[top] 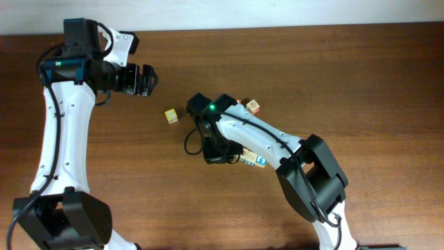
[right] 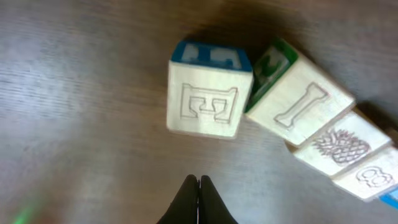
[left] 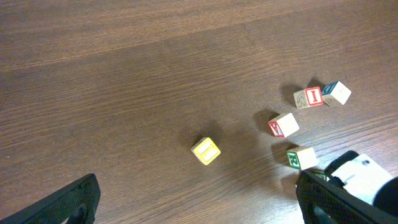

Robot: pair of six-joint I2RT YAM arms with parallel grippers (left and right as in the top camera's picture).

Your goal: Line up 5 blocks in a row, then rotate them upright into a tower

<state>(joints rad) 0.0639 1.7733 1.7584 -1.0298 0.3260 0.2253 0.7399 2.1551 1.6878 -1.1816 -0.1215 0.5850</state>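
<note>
**Blocks (top: 254,158) lined up just past the closed right gripper**

The right gripper (right: 198,198) has its fingers pressed together on nothing. Just beyond its tips, not touching them, lies the blue-edged "E" block (right: 205,93). Farther to the gripper's right, the green-edged block (right: 298,106), pineapple block (right: 339,146) and "8" block (right: 368,176) run in a touching row. Well beyond, past the yellow cube (top: 171,115), the left gripper (top: 147,80) hangs spread wide, empty.

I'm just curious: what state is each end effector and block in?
left end effector: open, empty, clear of the blocks.
right end effector: shut, empty, tips pointing at the E block.
E block: flat on the table, askew to the row.
I block: flat, first in a diagonal row.
pineapple block: flat, beside the I block.
yellow cube: flat, alone.
</note>
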